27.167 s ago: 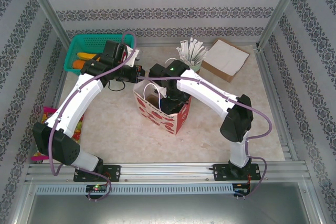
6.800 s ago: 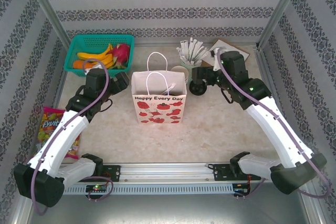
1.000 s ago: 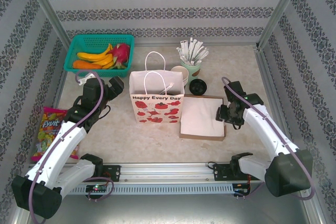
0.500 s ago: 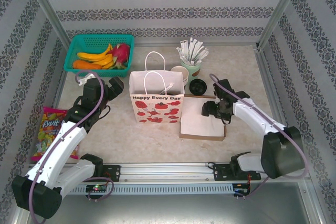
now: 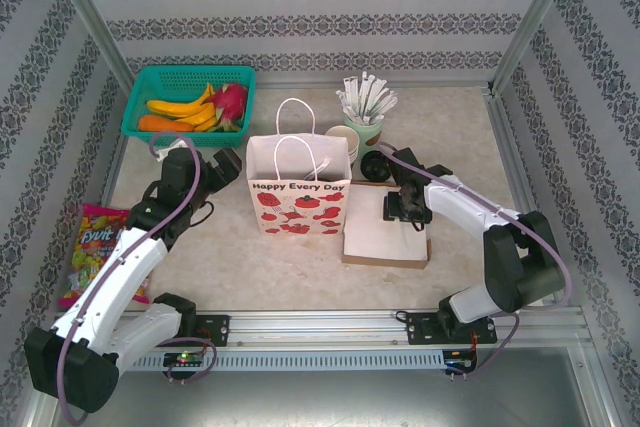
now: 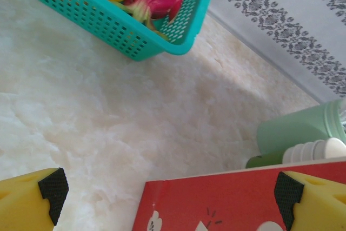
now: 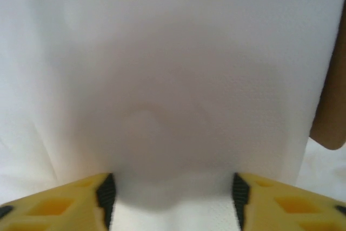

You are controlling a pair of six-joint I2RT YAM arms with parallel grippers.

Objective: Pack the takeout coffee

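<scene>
Teal plastic mesh basket [image 5: 138, 99] sits at the far-left corner of the beige marble tabletop [image 5: 230, 247] and holds yellow bananas [image 5: 180, 105] and a pink dragon fruit [image 5: 231, 99]. Right of basket: green paper cup of white-wrapped sticks [image 5: 368, 112]. Nearer than basket, left edge: colourful candy packet [image 5: 85, 247].

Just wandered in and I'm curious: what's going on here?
The right gripper hangs close, fingers apart, over a stack of white paper napkins on a brown cardboard tray. The open left gripper sits beside the white paper bag printed with red strawberries. The small round black lid lies behind the tray, not yet packed.
</scene>
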